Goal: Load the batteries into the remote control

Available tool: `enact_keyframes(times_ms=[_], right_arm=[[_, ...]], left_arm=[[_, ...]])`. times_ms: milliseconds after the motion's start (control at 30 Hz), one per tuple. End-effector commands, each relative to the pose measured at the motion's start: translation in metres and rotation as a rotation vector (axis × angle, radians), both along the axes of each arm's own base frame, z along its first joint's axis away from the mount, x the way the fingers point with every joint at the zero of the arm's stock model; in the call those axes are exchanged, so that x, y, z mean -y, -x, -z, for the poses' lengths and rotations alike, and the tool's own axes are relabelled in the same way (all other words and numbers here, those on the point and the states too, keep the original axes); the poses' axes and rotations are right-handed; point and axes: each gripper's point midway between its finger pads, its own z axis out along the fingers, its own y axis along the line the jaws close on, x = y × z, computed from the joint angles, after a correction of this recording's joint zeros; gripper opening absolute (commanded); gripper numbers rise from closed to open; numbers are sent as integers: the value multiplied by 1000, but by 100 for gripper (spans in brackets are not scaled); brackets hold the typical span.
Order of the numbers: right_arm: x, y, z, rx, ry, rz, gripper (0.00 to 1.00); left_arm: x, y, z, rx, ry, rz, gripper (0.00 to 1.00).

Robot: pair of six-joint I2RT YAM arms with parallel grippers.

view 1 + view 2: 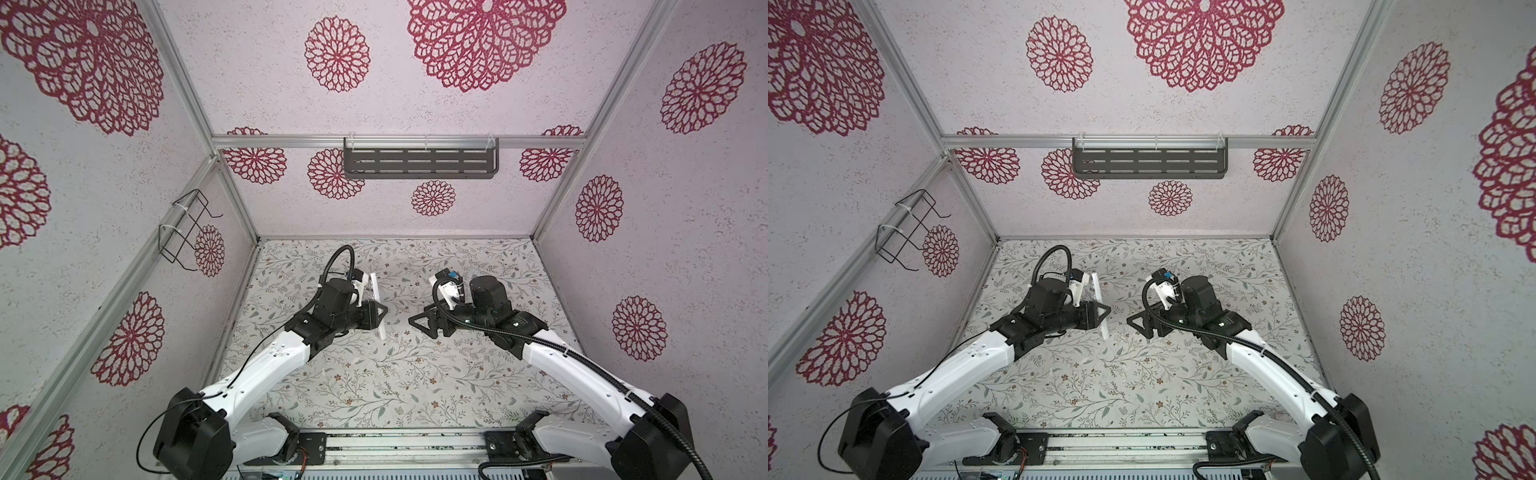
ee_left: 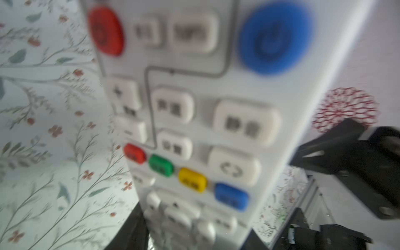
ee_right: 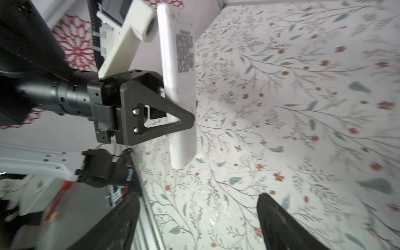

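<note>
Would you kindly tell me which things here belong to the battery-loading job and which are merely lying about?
Job:
- remote control, gripped by the left gripper
- right gripper, open and empty
- no batteries visible in any view

Lying about:
- dark slotted shelf on the back wall
- wire rack on the left wall

White remote control point(image 3: 184, 86) (floral tabletop point(image 3: 303, 129))

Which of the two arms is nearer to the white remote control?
Left. The left fingers are clamped on the remote control and hold it. The right fingers stand open and apart from it, facing its label side across a gap.
</note>
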Motion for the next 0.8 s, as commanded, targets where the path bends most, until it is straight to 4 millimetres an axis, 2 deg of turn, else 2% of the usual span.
enact_keyframes(times_ms=[0, 67, 300, 433, 467, 600, 767], right_arm=[[60, -10, 46, -7, 343, 196, 94], [68, -10, 52, 0, 378, 221, 99], [75, -7, 60, 55, 372, 238, 99], [80, -6, 65, 78, 375, 252, 99], [81, -5, 66, 81, 374, 251, 99], [86, -6, 72, 83, 391, 273, 99], [77, 3, 73, 85, 329, 223, 99]], left_arm=[[-29, 0, 30, -137, -239, -86, 25], [-35, -2, 44, -219, -337, -109, 26], [-31, -8, 88, -434, -591, -80, 25], [-24, -17, 98, -474, -660, -69, 26], [-22, -19, 112, -503, -685, -64, 27], [-16, -30, 127, -527, -716, -87, 27], [-5, -40, 145, -529, -714, -114, 30]])
